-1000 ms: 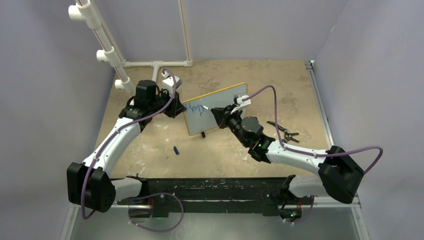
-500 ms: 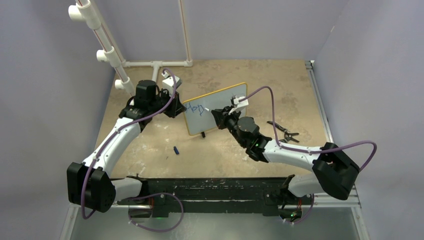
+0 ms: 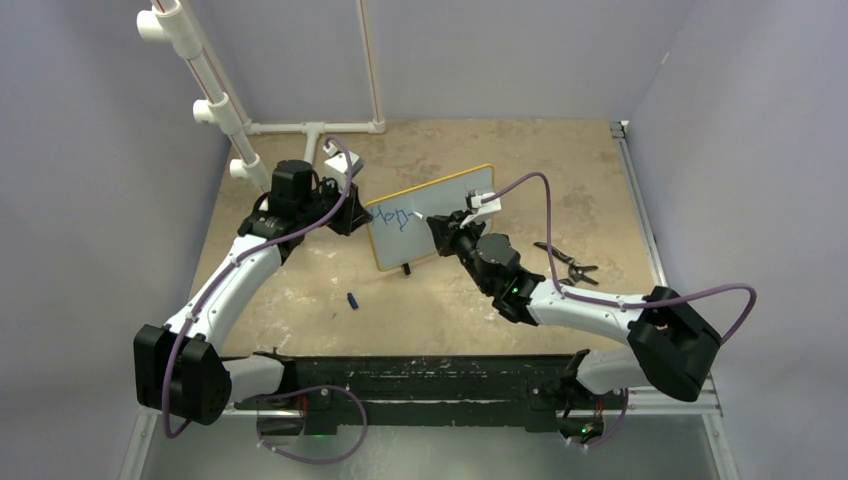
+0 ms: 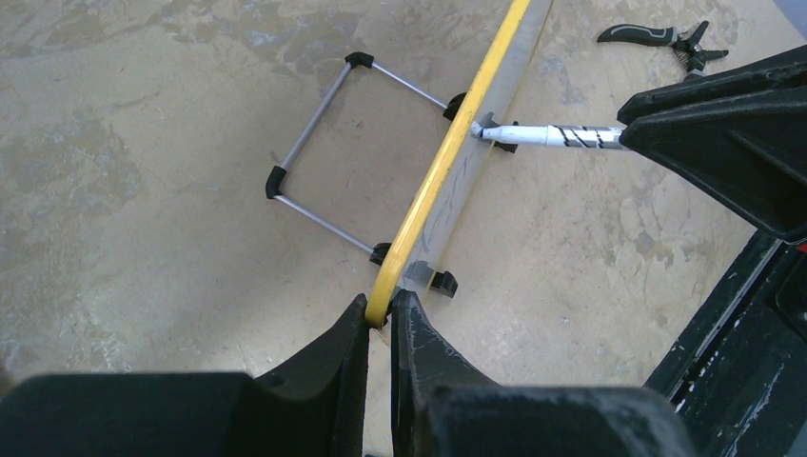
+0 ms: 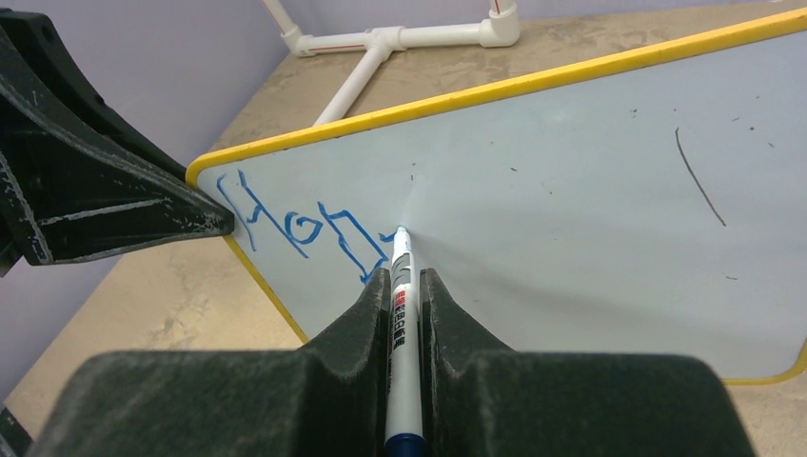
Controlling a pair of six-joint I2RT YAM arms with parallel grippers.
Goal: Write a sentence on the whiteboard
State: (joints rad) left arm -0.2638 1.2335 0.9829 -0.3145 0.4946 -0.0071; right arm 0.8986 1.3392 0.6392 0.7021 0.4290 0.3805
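Table point(image 3: 560, 160), mottled tan, carries every item listed below; white pipe frame point(image 3: 315, 128) stands along the rear edge and far-left corner, and the left arm's wrist lies close beside its slanted upright.

Whiteboard point(image 3: 450, 200) stands tilted near the table centre on black feet point(image 4: 442, 281) and a wire prop point(image 4: 324, 143), with the writing face toward the right arm; in the top view the right arm covers the board's lower right corner.

Left gripper point(image 4: 379, 314) is closed on the yellow frame at the board's left edge, one finger on each face; right gripper point(image 5: 406, 276) is clamped on a white marker point(image 5: 402, 286), whose tip touches the board face.

Pliers point(image 3: 568, 262) lie flat on the table right of the board, just beside the right forearm and apart from the board.

Sentence point(image 5: 295, 228) occupies the board's left part only: a few blue strokes reading roughly "Hop", ending at the marker tip; thin dark stray marks sit further right.

Small blue piece point(image 3: 352, 299) lies on the table nearer than the board, between the arms and touching nothing.
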